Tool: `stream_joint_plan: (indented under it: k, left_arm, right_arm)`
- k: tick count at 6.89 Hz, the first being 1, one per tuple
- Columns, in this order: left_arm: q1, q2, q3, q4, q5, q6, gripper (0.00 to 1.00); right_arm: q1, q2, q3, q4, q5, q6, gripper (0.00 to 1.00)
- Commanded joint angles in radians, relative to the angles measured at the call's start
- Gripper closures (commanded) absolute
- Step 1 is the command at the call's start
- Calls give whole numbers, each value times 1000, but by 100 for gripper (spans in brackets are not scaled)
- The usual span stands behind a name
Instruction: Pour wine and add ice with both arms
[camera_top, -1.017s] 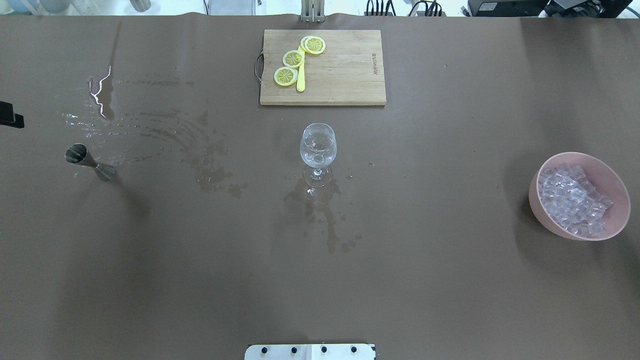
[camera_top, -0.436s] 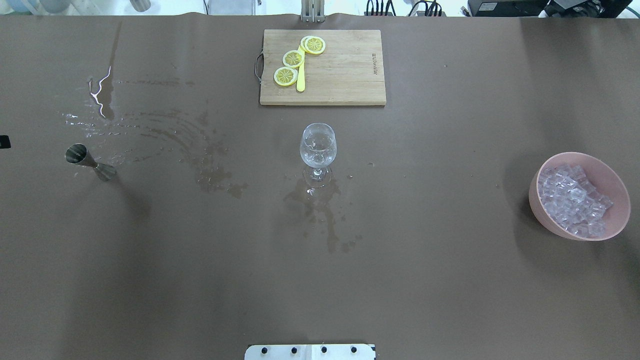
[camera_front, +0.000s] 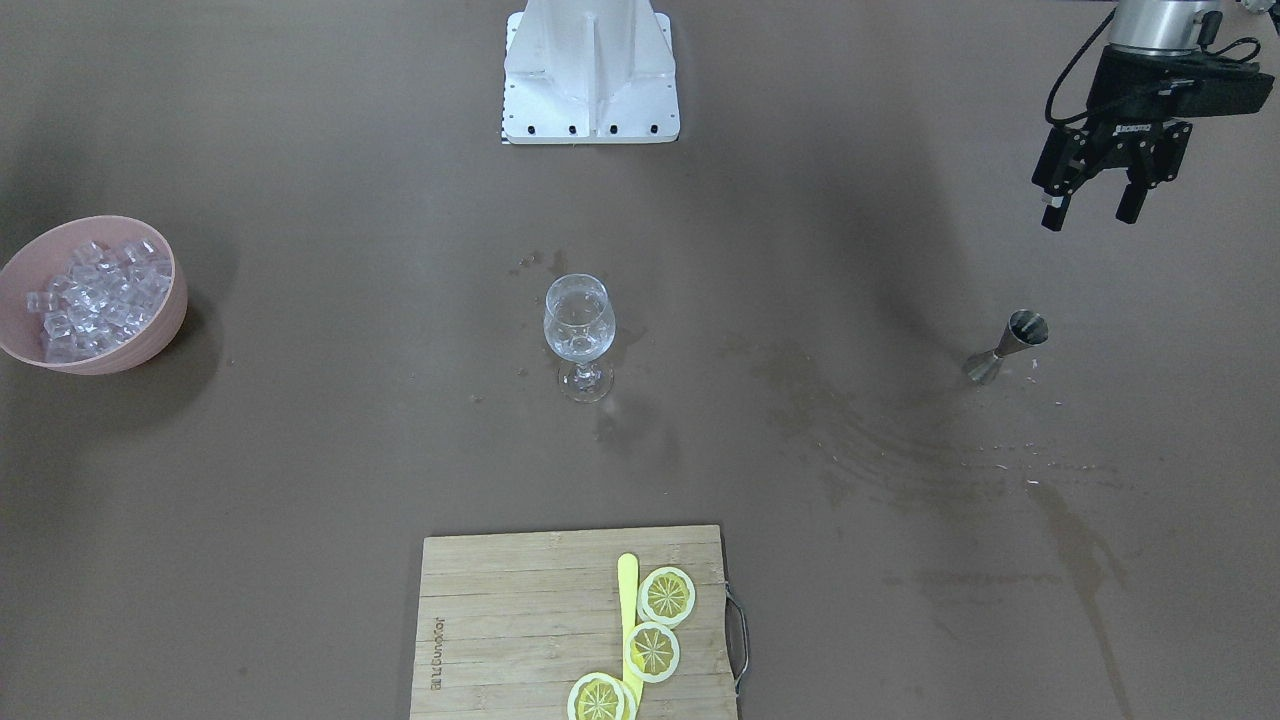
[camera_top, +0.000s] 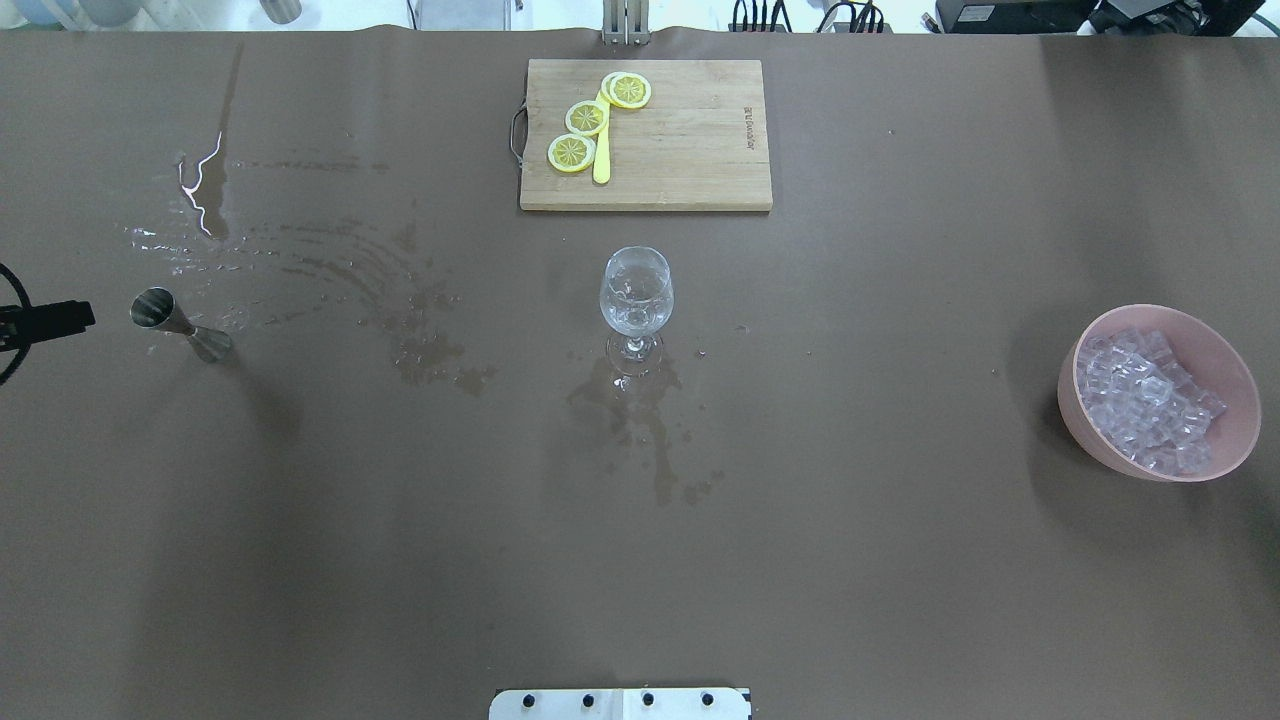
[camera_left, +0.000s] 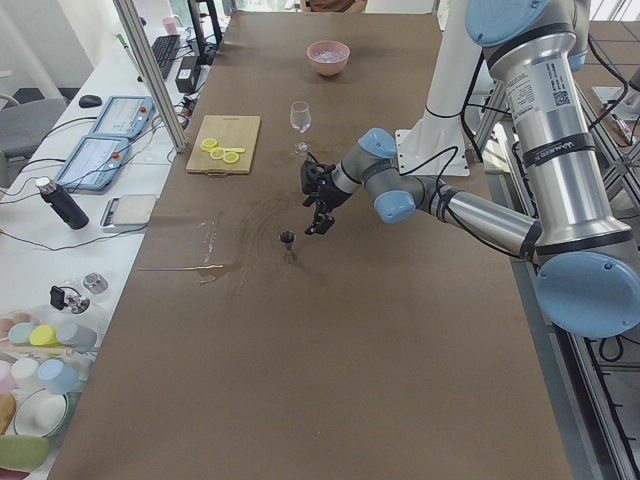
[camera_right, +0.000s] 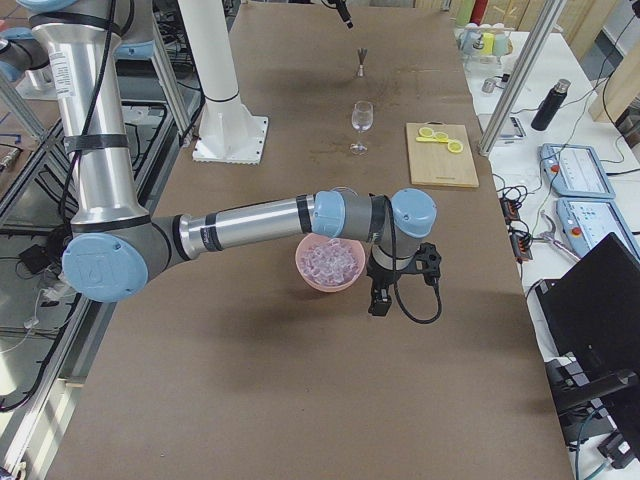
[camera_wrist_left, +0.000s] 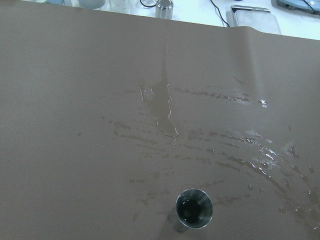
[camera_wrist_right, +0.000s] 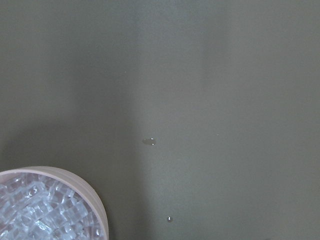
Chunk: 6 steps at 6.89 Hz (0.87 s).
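A clear wine glass (camera_top: 636, 295) (camera_front: 578, 325) stands upright mid-table; I see no wine in it. A steel jigger (camera_top: 175, 322) (camera_front: 1008, 345) stands far left, and its inside (camera_wrist_left: 194, 207) looks dark. My left gripper (camera_front: 1090, 205) (camera_left: 318, 205) hangs open and empty above the table, just short of the jigger and on the robot's side of it. The ice (camera_top: 1145, 395) (camera_wrist_right: 35, 215) is heaped in a pink bowl (camera_top: 1085, 430) (camera_front: 140, 345) far right. My right gripper (camera_right: 385, 290) hovers beside that bowl. It shows only in the exterior right view, empty, and I cannot tell whether it is open.
A wooden cutting board (camera_top: 690, 150) at the far middle carries lemon slices (camera_top: 588, 118) and a yellow stick. Wet streaks and puddles (camera_top: 330, 260) spread between jigger and glass. The white pedestal (camera_front: 590, 70) stands at the robot's edge.
In the overhead view the left gripper's black tip has slid down the left edge and further in, ending level with the jigger. Glass, jigger and bowl have not moved.
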Motion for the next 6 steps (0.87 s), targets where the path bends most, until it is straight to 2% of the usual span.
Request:
stream_joint_plan:
  k: [1, 2, 4, 6]
  left_arm:
    - [247, 15, 8, 0, 268, -153, 2]
    - [301, 15, 34, -1, 348, -174, 2]
    - [325, 11, 117, -28, 439, -174, 3]
    - [342, -11, 291, -256, 525, -171, 3]
  right_arm:
    - [-7, 5, -5, 0, 0, 0, 0]
    - [-7, 6, -6, 0, 0, 0, 0]
    - [-7, 11, -9, 0, 0, 0, 0]
    - [-9, 12, -9, 0, 0, 0, 0]
